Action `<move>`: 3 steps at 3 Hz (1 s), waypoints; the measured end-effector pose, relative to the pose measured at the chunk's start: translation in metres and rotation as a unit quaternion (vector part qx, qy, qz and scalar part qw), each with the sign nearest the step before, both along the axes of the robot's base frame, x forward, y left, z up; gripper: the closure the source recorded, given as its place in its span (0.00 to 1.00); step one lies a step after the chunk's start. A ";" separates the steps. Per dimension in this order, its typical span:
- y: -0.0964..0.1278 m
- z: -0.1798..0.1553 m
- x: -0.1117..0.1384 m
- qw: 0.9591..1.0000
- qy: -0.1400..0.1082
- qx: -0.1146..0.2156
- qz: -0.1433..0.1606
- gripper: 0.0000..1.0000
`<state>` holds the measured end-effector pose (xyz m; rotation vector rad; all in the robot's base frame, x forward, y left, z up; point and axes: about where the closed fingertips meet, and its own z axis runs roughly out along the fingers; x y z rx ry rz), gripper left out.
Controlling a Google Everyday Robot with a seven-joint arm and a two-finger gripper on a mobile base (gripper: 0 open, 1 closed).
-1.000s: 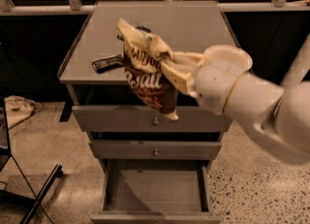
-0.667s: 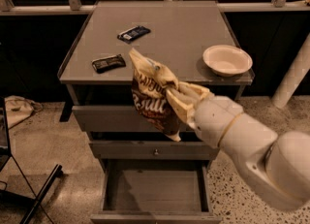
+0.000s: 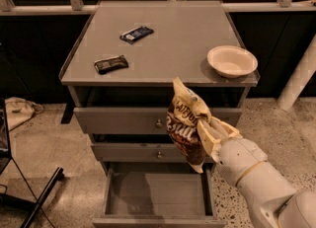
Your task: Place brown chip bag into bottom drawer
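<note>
The brown chip bag, crinkled dark brown with a cream-yellow top and white lettering, hangs in the air in front of the two upper drawers. My gripper is shut on the brown chip bag at its right side, with cream fingers pinching it. The white arm reaches in from the lower right. The bottom drawer is pulled open below the bag, a wide grey box with nothing showing inside. The bag's lower tip hangs just above the drawer's back right part.
On the grey cabinet top lie two small dark snack bars and a cream bowl at the right edge. Two shut knobbed drawers sit above the open one. A black stand leg is on the floor at the left.
The gripper has carried the bag down and to the right, from the cabinet top's front edge to in front of the upper drawers. The bowl and both bars now show.
</note>
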<state>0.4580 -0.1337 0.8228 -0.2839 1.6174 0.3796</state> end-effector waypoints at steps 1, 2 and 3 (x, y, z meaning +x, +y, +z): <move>-0.032 -0.048 0.011 0.998 0.034 0.034 -0.029 1.00; -0.032 -0.048 0.011 0.998 0.034 0.034 -0.029 1.00; -0.024 -0.065 0.005 0.999 0.027 0.037 -0.019 1.00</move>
